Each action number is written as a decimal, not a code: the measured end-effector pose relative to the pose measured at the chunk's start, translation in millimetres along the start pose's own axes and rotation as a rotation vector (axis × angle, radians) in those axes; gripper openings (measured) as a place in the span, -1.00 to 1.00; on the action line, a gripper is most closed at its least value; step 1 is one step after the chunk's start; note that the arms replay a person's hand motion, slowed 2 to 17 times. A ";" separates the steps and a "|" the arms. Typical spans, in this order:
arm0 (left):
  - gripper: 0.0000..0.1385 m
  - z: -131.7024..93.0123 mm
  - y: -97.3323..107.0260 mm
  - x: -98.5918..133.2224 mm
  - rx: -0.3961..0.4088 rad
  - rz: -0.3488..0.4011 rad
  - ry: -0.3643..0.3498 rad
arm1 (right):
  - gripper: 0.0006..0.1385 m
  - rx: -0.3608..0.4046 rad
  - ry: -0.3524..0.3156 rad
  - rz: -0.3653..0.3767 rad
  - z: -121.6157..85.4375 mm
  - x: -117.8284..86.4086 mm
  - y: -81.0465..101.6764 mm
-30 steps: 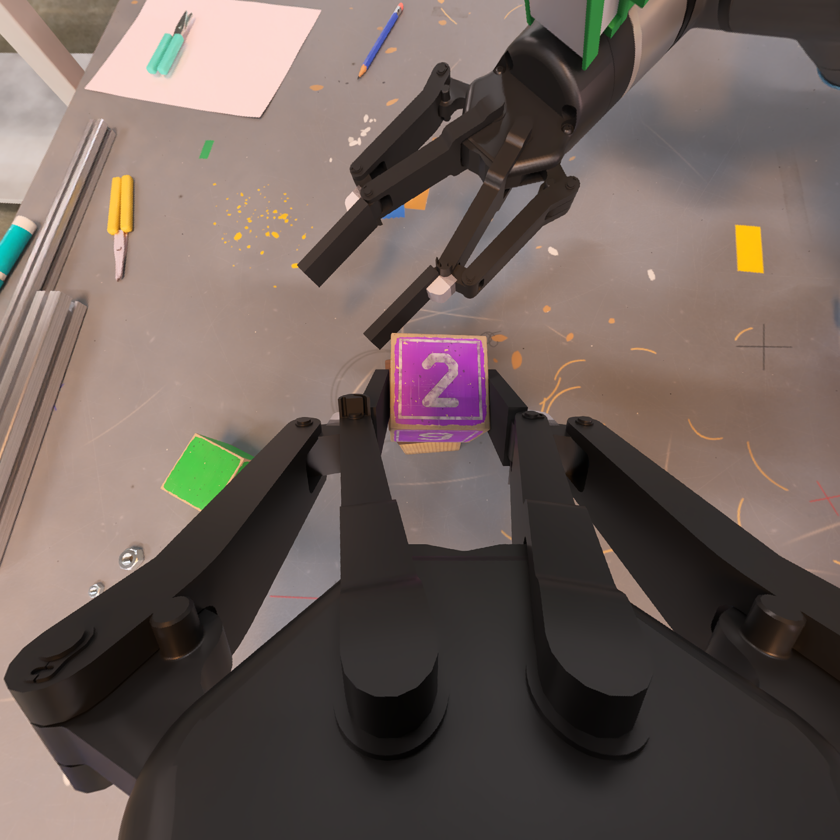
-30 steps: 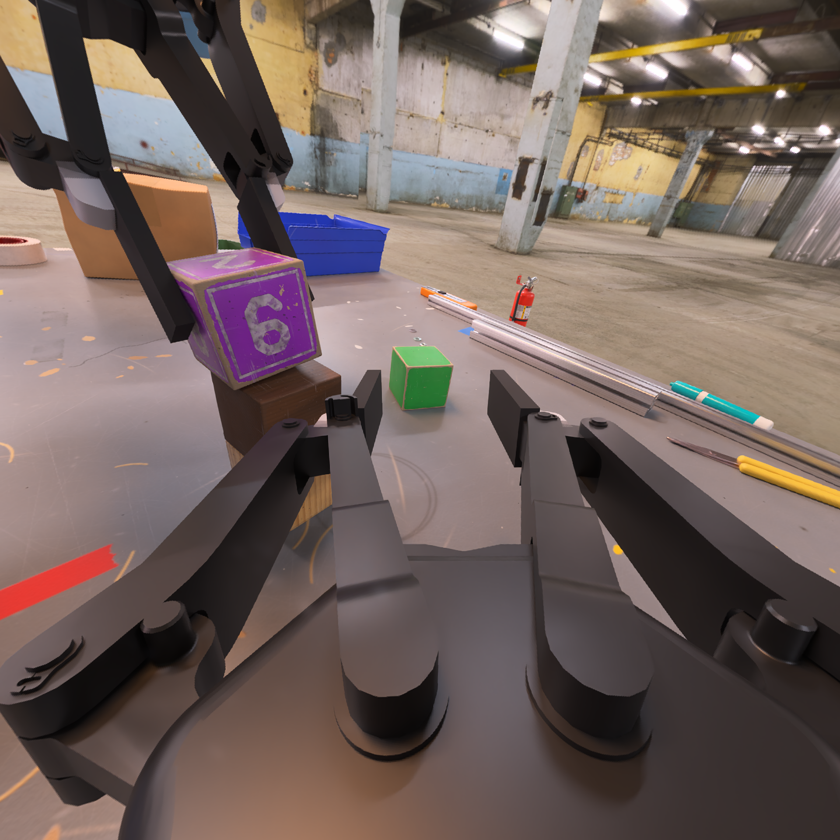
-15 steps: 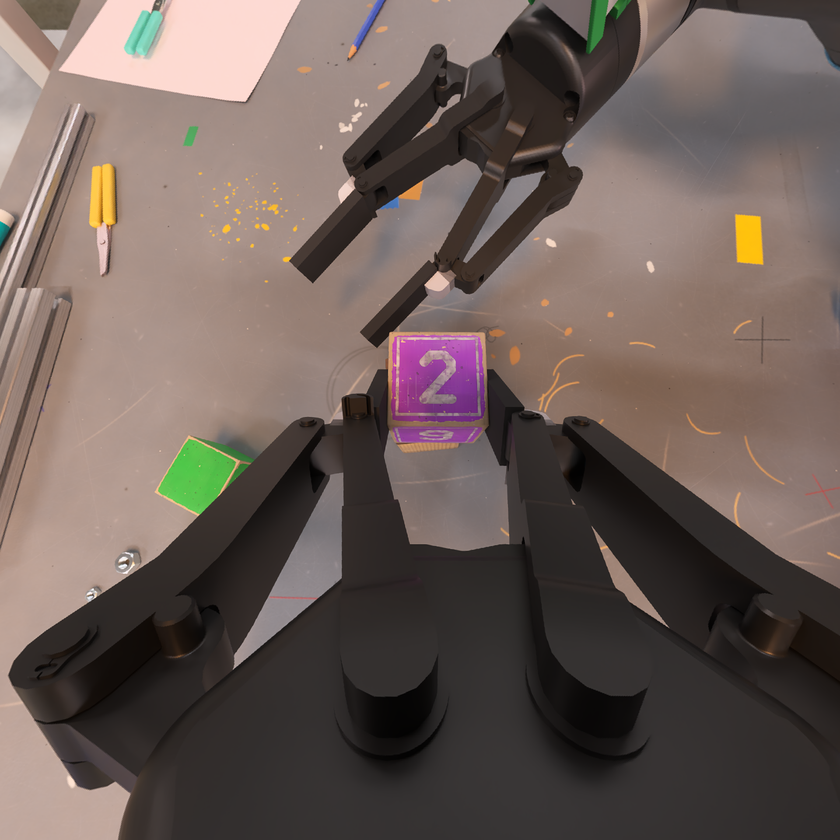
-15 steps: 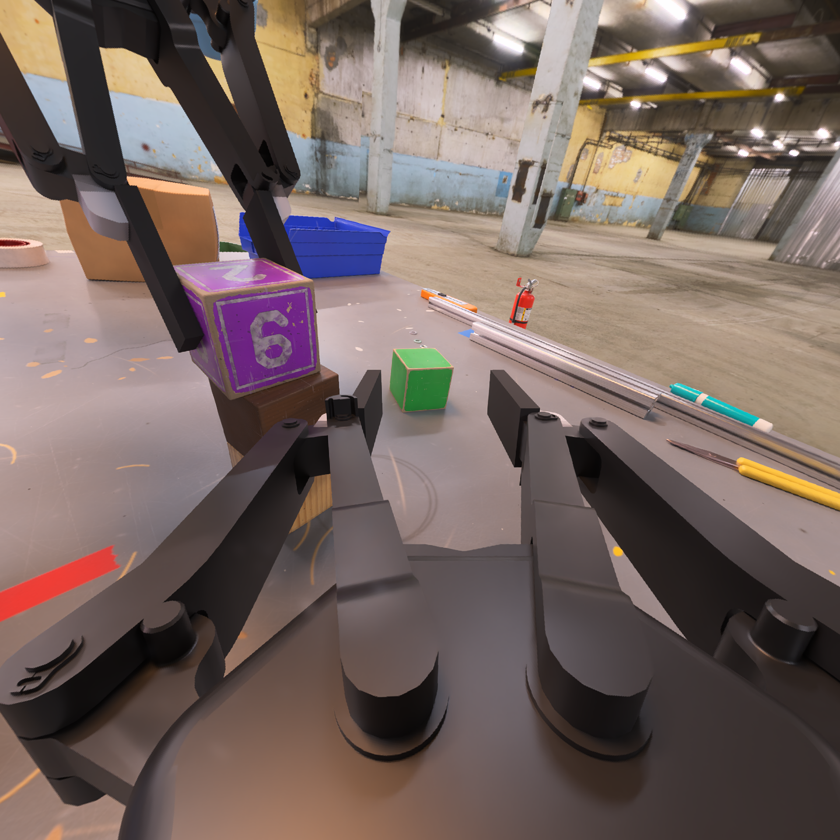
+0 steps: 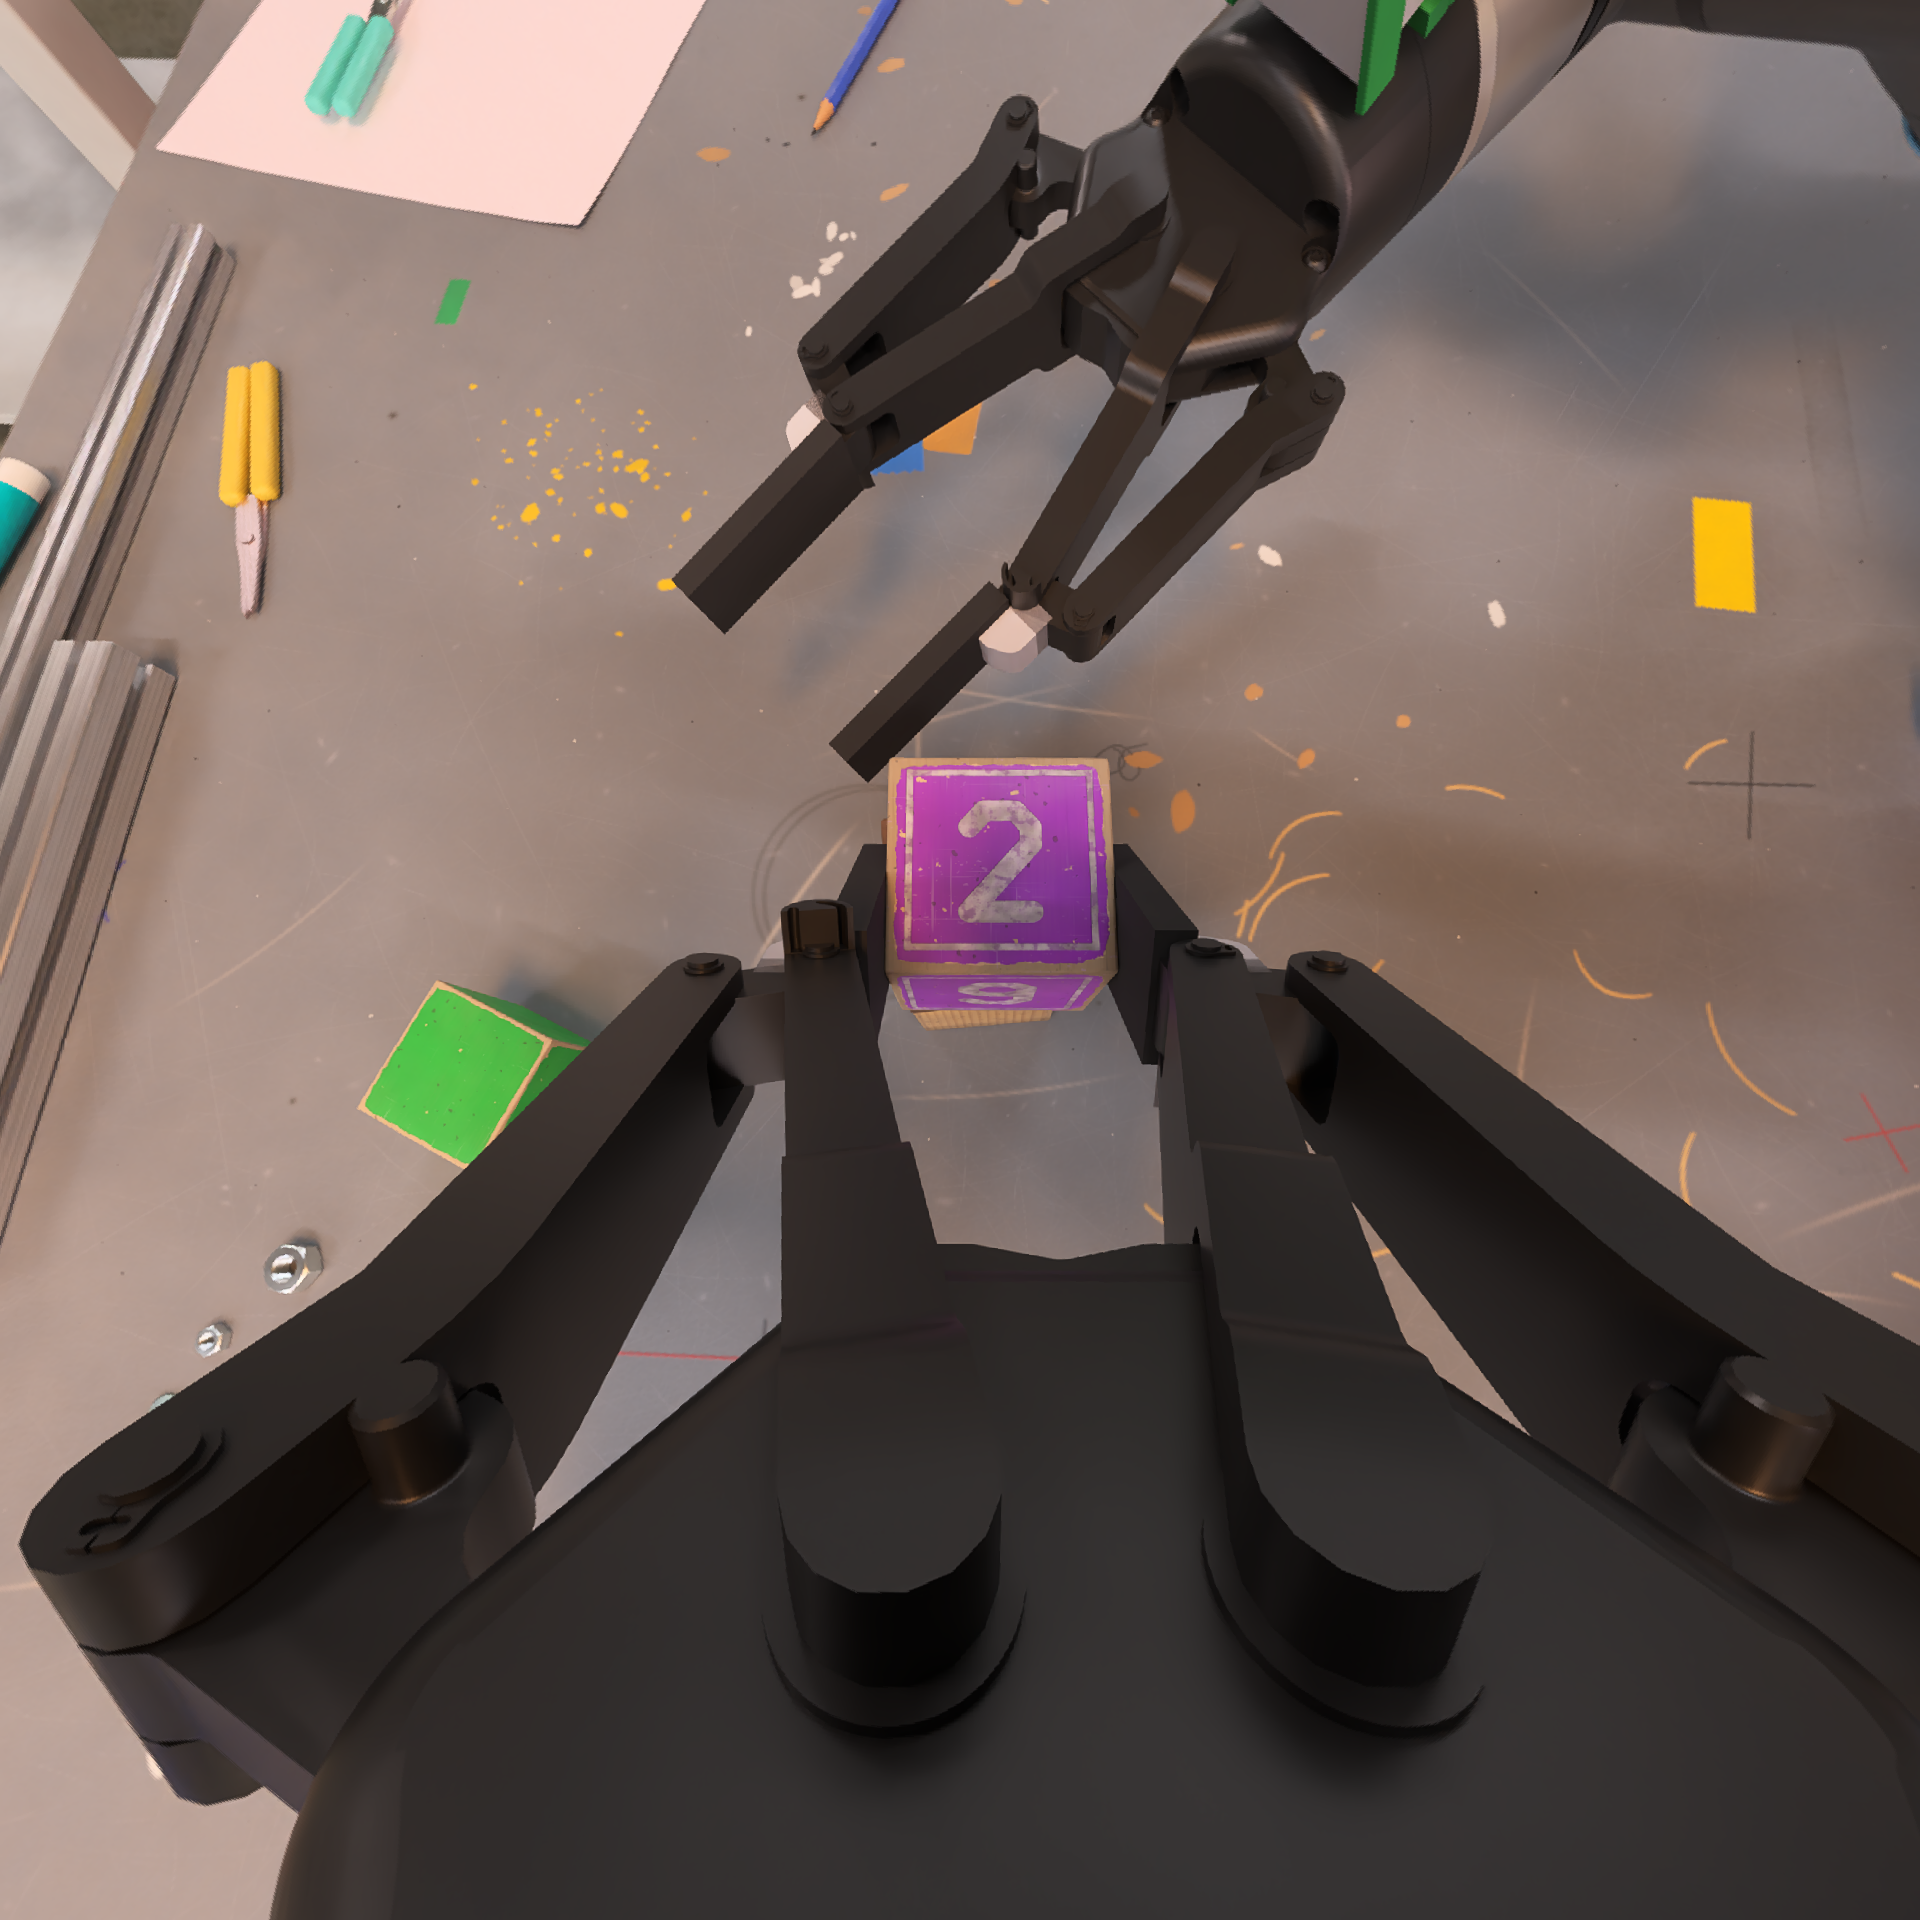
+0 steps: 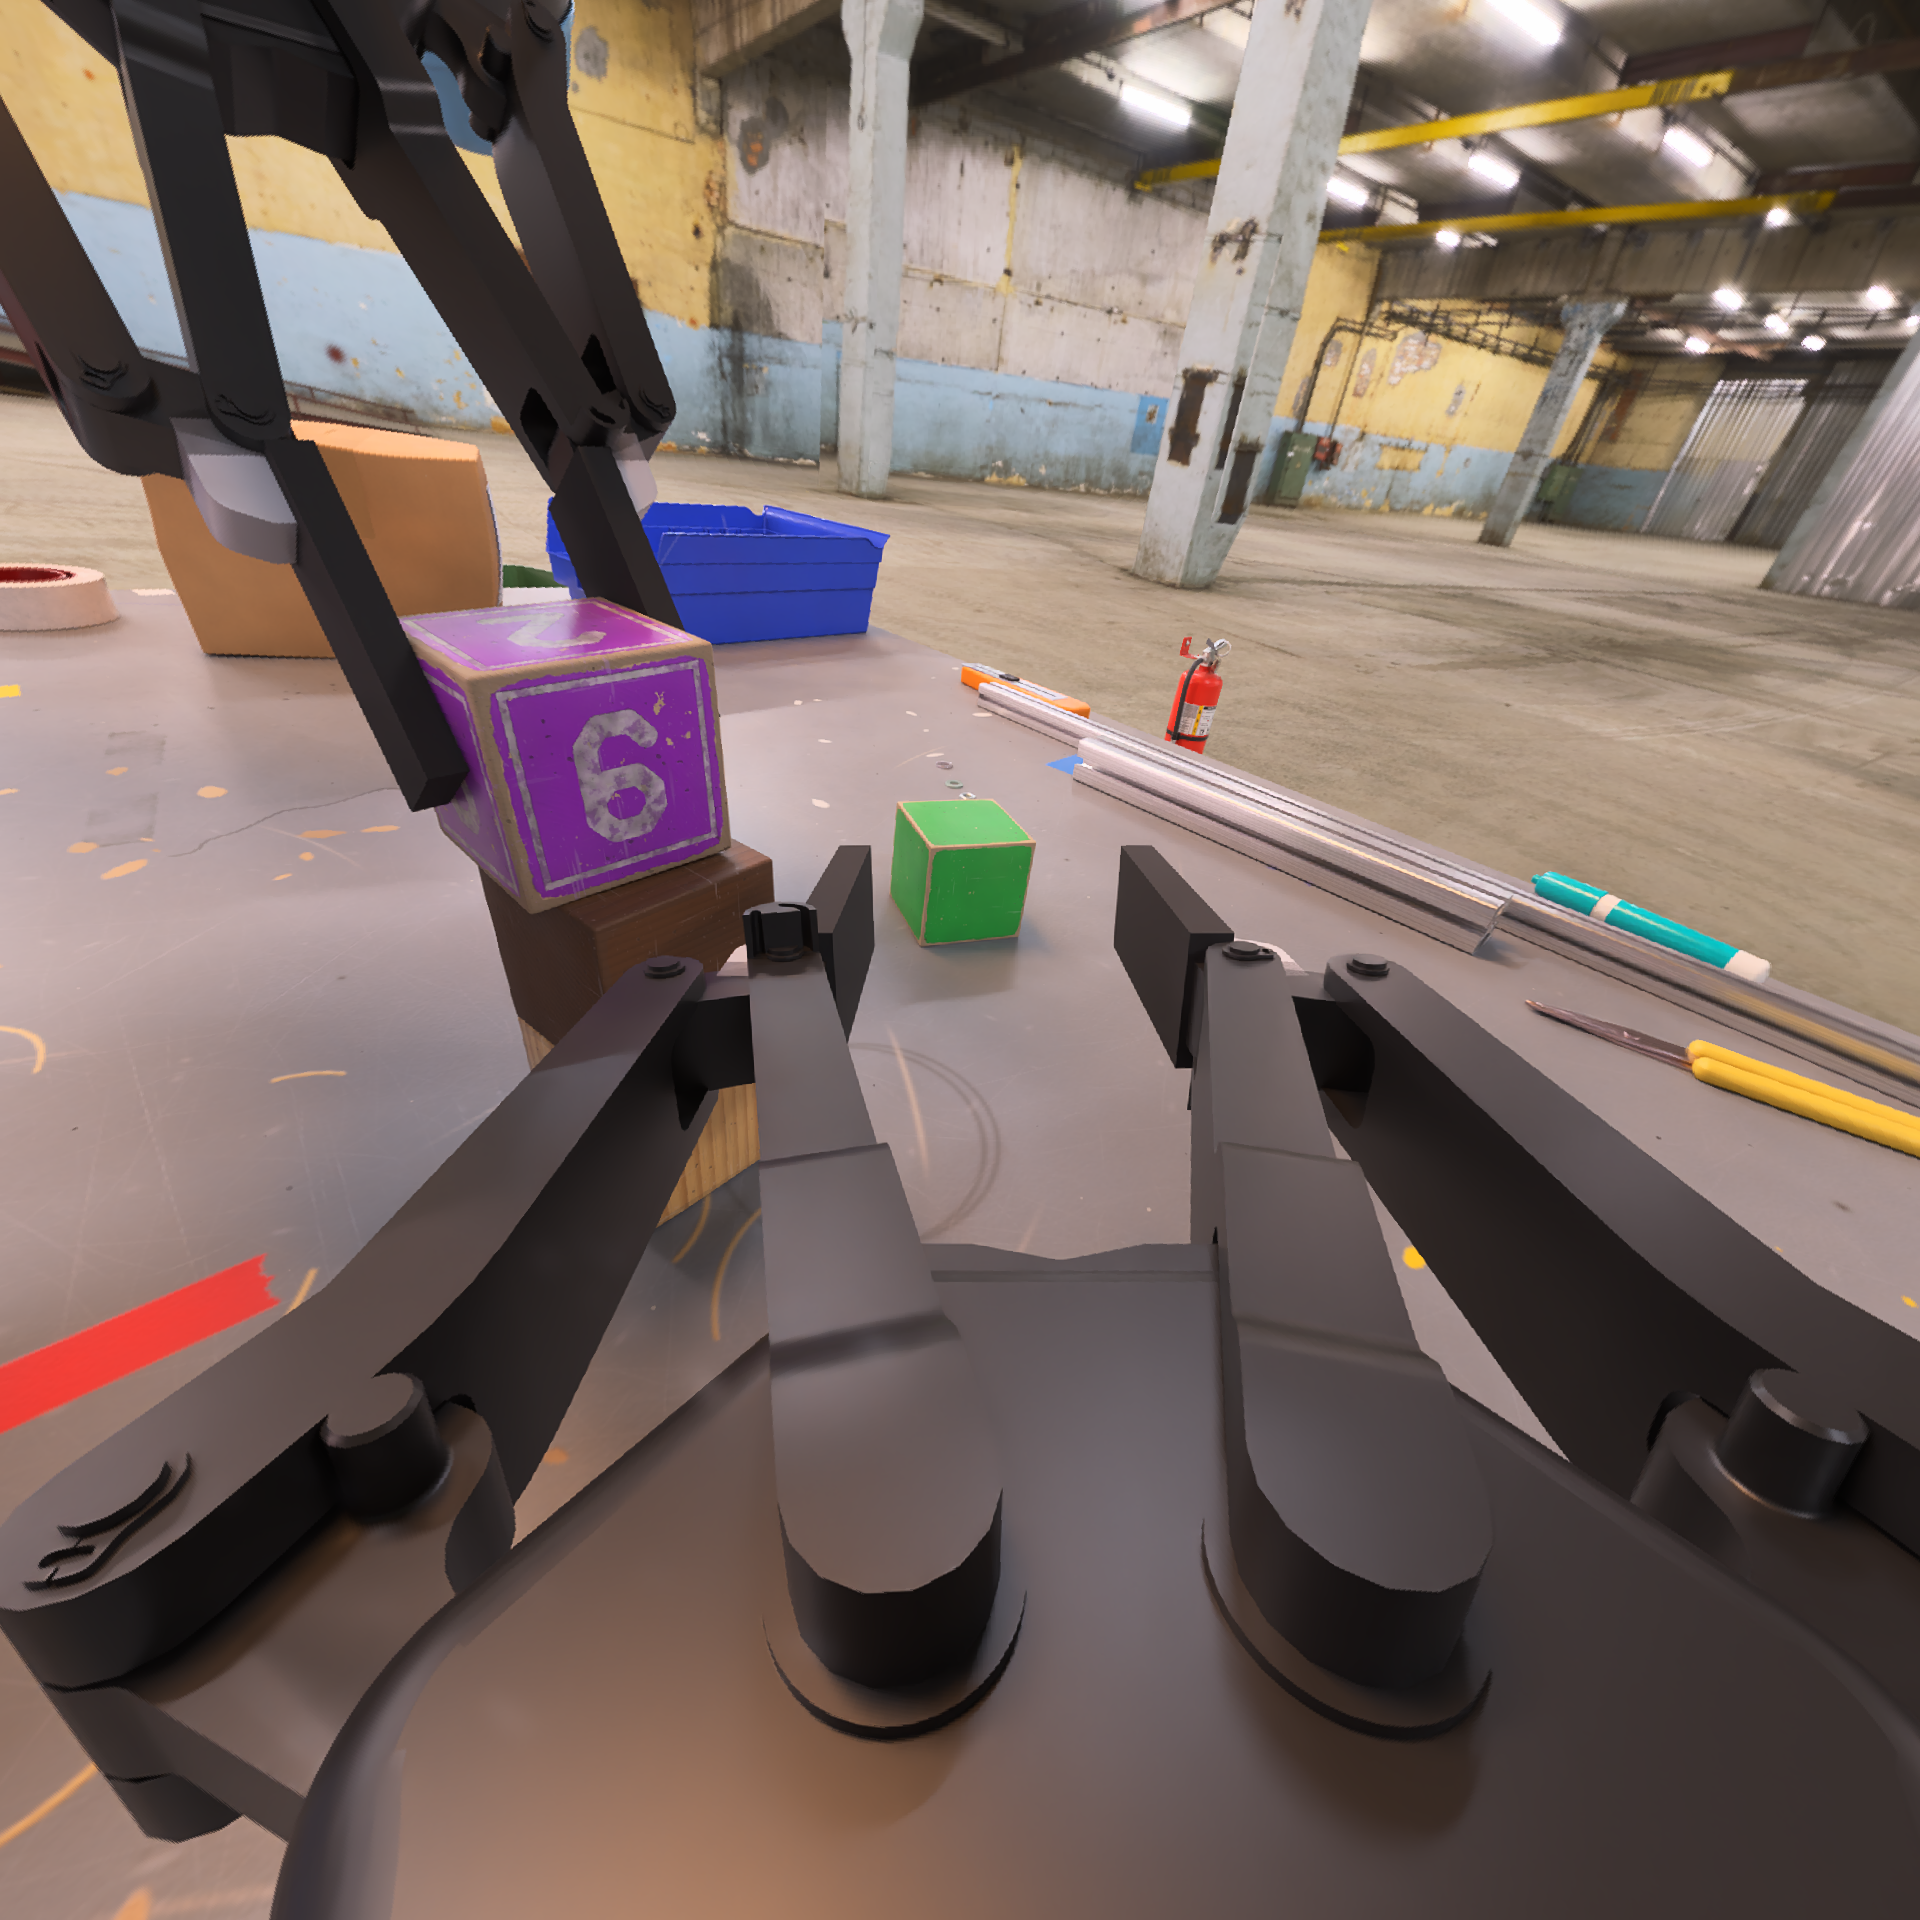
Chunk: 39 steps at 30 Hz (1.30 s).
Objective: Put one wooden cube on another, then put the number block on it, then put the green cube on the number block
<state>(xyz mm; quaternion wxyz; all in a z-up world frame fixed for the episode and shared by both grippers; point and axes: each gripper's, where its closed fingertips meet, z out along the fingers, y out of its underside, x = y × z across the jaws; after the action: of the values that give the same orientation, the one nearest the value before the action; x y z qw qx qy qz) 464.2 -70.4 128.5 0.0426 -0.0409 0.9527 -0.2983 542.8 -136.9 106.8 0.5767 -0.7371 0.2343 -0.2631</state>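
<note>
The purple number block sits on a dark wooden cube, which stands on a light wooden cube. My left gripper is shut on the number block, one finger on each side. It comes down from above in the right wrist view, where the block sits turned a little against the dark cube. The green cube stands alone on the table. My right gripper is open and empty, low over the table, with the green cube just beyond its fingertips. In the left wrist view, the right gripper hangs beyond the stack.
Aluminium rails, a teal marker and yellow-handled scissors lie along the table edge beyond the green cube. A blue bin, a cardboard box and a tape roll stand at the back. Loose nuts lie nearby.
The number block, tilted a second ago, has levelled out onto the dark wooden cube, still held by my left gripper. My right gripper has barely moved.
</note>
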 end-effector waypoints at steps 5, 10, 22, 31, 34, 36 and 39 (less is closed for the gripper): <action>-0.26 -0.3 0.4 -0.1 0.001 -0.002 -0.002 | -0.10 -0.002 -0.001 0.001 0.3 -0.4 0.5; -0.26 -0.4 0.5 -0.1 0.002 -0.004 -0.002 | -0.10 -0.004 -0.002 -0.002 0.7 -0.9 1.0; -0.26 0.1 0.3 -0.9 0.004 -0.006 -0.003 | -0.10 -0.007 -0.003 -0.010 1.1 -2.1 1.3; -0.25 1.0 0.7 -1.1 0.008 -0.012 0.002 | -0.10 -0.007 -0.004 -0.007 1.2 -2.1 1.7; -0.25 1.3 0.6 -0.4 0.010 -0.015 0.008 | -0.10 -0.007 -0.004 -0.006 1.2 -2.0 1.7; -0.25 1.6 0.6 -0.2 0.010 -0.017 0.012 | -0.10 -0.007 -0.004 -0.006 1.2 -1.9 1.7; -0.26 2.0 0.7 -0.1 0.010 -0.019 0.015 | -0.10 -0.007 -0.005 -0.005 1.2 -2.0 1.7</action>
<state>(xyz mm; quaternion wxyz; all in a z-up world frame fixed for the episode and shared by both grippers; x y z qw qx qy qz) 464.5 -71.0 126.5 0.0328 -0.0478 0.9511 -0.3035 542.0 -135.1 104.7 0.5741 -0.7403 0.2322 -0.2618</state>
